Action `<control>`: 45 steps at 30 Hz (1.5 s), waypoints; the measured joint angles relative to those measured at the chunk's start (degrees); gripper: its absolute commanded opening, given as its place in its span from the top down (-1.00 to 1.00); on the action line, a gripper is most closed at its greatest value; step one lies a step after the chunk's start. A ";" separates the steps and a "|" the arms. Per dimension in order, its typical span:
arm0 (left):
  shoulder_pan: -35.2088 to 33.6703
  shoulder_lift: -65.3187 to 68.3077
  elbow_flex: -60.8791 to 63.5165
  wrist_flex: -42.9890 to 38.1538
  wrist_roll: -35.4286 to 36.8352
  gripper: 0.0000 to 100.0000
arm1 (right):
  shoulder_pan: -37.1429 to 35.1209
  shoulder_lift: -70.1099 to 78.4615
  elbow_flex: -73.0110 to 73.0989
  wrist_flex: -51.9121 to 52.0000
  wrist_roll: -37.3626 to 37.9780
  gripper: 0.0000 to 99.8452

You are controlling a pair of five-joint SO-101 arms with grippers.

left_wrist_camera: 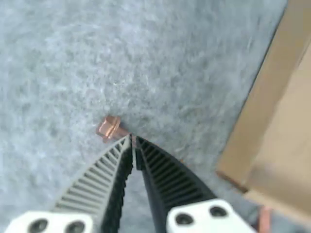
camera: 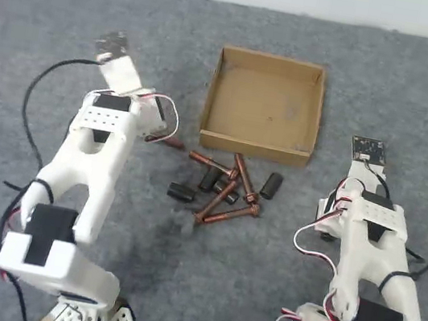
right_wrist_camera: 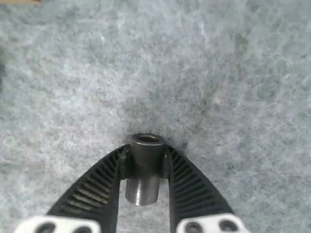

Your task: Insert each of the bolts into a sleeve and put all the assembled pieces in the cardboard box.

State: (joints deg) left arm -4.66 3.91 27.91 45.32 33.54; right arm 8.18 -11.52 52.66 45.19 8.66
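My left gripper (left_wrist_camera: 132, 140) is shut, empty, over a copper bolt (left_wrist_camera: 110, 127) whose hex head pokes out past the fingertips, on the grey carpet. In the high view this bolt (camera: 171, 143) sticks out from under the left arm's wrist, left of the cardboard box (camera: 217, 139). A black sleeve (right_wrist_camera: 146, 162) stands upright between the fingers of my right gripper (right_wrist_camera: 146, 151), open end up. Several loose copper bolts (camera: 221, 196) and black sleeves (camera: 273, 185) lie in a pile in front of the box, between the two arms.
The box wall (left_wrist_camera: 265, 104) is close beside the left gripper. The right arm (camera: 369, 234) sits to the right of the pile. Red, white and black cables run along both arms. Grey carpet covers the table.
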 measured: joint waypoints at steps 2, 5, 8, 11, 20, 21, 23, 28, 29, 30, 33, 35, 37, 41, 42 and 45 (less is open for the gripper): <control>0.00 -0.70 1.14 -0.79 6.51 0.97 | 0.00 0.00 0.00 0.00 0.00 0.98; 0.00 -0.79 5.27 -3.69 12.04 0.97 | 0.00 0.00 0.00 0.00 0.00 0.98; 0.00 -0.79 9.49 -7.56 13.01 0.97 | 0.00 0.00 0.00 0.00 0.00 0.98; 0.00 -0.79 10.20 -9.14 13.36 0.97 | 0.00 0.00 0.00 0.00 0.53 0.99; -0.09 -0.79 10.20 -9.76 16.09 0.97 | 0.00 0.00 0.00 0.00 2.55 0.99; -0.09 -0.79 10.20 -9.76 16.18 0.97 | 0.00 0.00 0.00 0.00 2.55 0.99; -0.26 -0.88 10.20 -9.76 16.79 0.95 | 0.00 0.00 0.00 0.00 2.73 0.99; -1.93 -0.88 10.20 -9.76 18.55 0.69 | 0.00 0.00 0.00 0.00 2.99 0.99; -1.93 -0.88 10.20 -9.76 18.73 0.63 | 0.00 0.00 0.00 0.00 3.08 0.99; -2.02 -0.88 10.20 -9.76 19.43 0.58 | 0.00 0.00 0.00 0.00 3.08 0.99; -2.11 -0.88 10.20 -9.76 21.89 0.53 | 0.00 0.00 0.00 0.00 3.08 0.99; -2.11 -0.88 10.20 -9.76 22.68 0.55 | 0.00 0.00 0.00 0.00 3.08 0.99; -2.11 -0.88 10.20 -9.76 22.95 0.58 | 0.00 0.00 0.00 0.00 3.08 0.99; -1.67 -0.88 10.11 -8.79 23.21 0.65 | 0.00 0.00 0.00 0.00 3.08 0.99; -1.67 -0.88 9.67 -8.09 23.21 0.66 | 0.00 0.00 0.00 0.00 3.08 0.99; -1.76 1.14 7.30 -7.47 23.21 0.68 | 0.00 0.00 0.00 0.00 3.08 0.99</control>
State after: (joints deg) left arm -6.42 5.05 35.21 37.85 56.75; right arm 8.18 -11.52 52.66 45.19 11.74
